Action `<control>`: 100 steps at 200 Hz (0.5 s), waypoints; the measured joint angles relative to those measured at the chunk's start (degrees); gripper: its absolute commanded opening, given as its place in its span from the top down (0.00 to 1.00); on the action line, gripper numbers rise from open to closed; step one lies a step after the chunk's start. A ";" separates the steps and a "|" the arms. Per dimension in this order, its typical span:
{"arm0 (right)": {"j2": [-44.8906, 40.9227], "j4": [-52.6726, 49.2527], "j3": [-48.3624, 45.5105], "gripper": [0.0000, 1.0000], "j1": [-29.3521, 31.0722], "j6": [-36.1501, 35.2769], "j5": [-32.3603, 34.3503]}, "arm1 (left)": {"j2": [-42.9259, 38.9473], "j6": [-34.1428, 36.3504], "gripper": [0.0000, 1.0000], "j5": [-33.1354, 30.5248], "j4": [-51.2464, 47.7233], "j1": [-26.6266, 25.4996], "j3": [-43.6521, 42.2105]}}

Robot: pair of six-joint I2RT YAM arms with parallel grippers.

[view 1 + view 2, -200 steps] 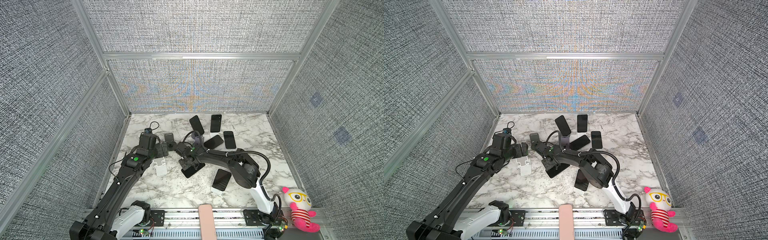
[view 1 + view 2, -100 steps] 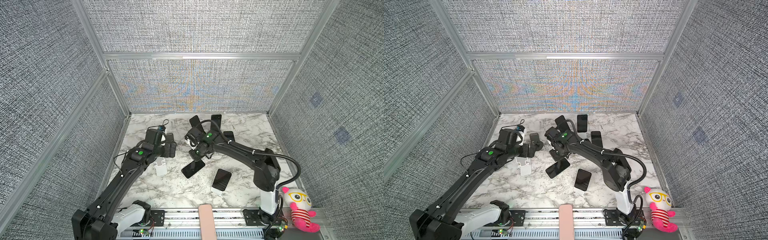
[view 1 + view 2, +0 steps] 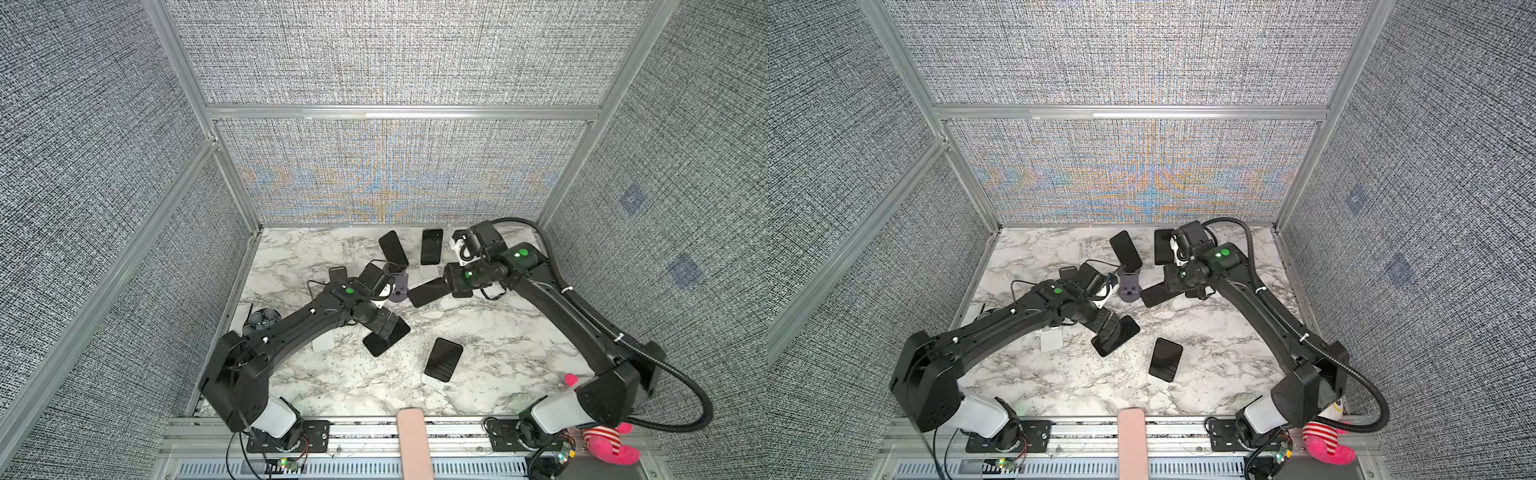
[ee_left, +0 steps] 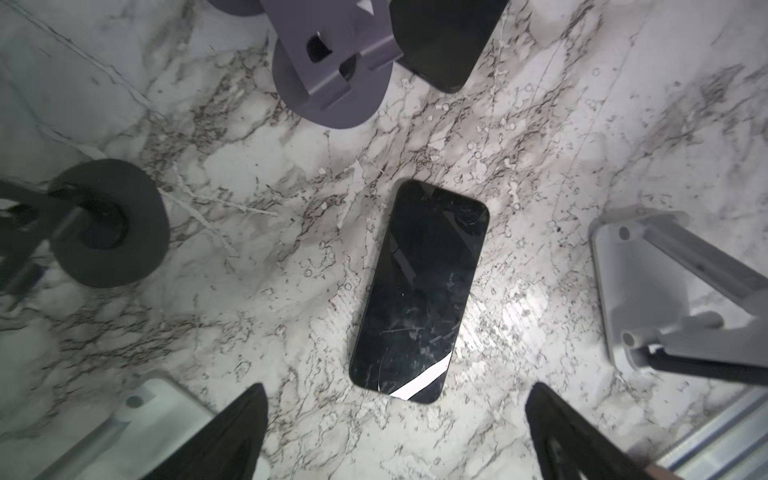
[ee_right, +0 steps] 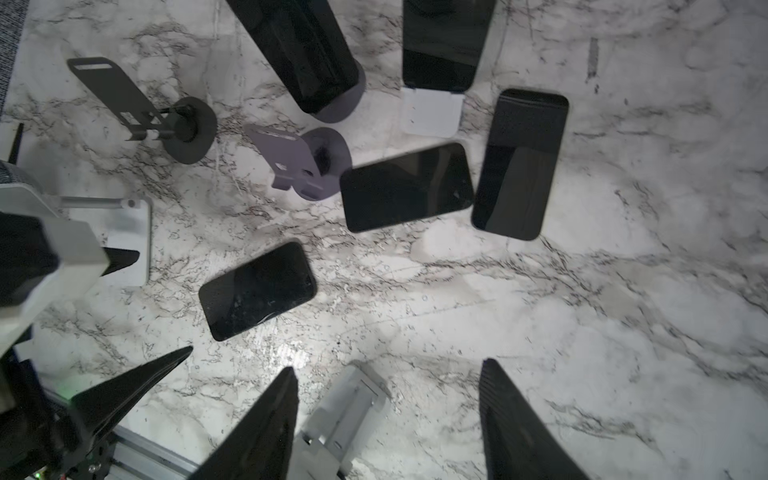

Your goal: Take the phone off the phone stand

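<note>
Marble tabletop [image 4: 540, 145], phone [image 4: 419, 291] lying flat beneath wide-open left jaws, untouched, right jaws parted, empty, well apart

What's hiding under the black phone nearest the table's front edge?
A white stand peeks out beneath the phone, holding it up tilted. The phone covers most of the stand, so the rest can't be seen.
</note>
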 measured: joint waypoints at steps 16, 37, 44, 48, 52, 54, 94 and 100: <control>-2.27 0.22 -2.62 0.33 -2.47 0.02 -0.68 | 5.03 -0.79 0.02 0.33 0.52 -0.72 1.29; -4.04 0.66 -5.35 0.32 -4.52 0.17 -0.94 | 10.21 -0.90 0.02 -0.09 1.36 -1.11 1.75; -4.44 0.87 -6.03 0.32 -4.81 0.15 -1.29 | 11.52 -0.90 0.02 -0.76 1.38 -1.29 1.95; -4.61 1.01 -6.43 0.32 -5.11 0.15 -1.40 | 12.11 -0.96 0.02 -0.98 1.40 -1.42 2.05; -4.76 1.11 -6.73 0.32 -5.31 0.13 -1.49 | 12.72 -1.05 0.02 -0.92 1.57 -1.53 2.19; -4.85 1.20 -6.93 0.32 -5.44 0.13 -1.53 | 13.00 -1.05 0.02 -0.92 1.64 -1.60 2.23; -5.86 2.80 -9.70 0.32 -7.82 -0.04 -2.58 | 16.24 -0.74 0.02 -1.38 2.43 -2.51 2.23; -5.88 2.93 -9.92 0.32 -8.02 -0.04 -2.75 | 16.59 -0.61 0.02 -1.38 2.56 -2.62 1.97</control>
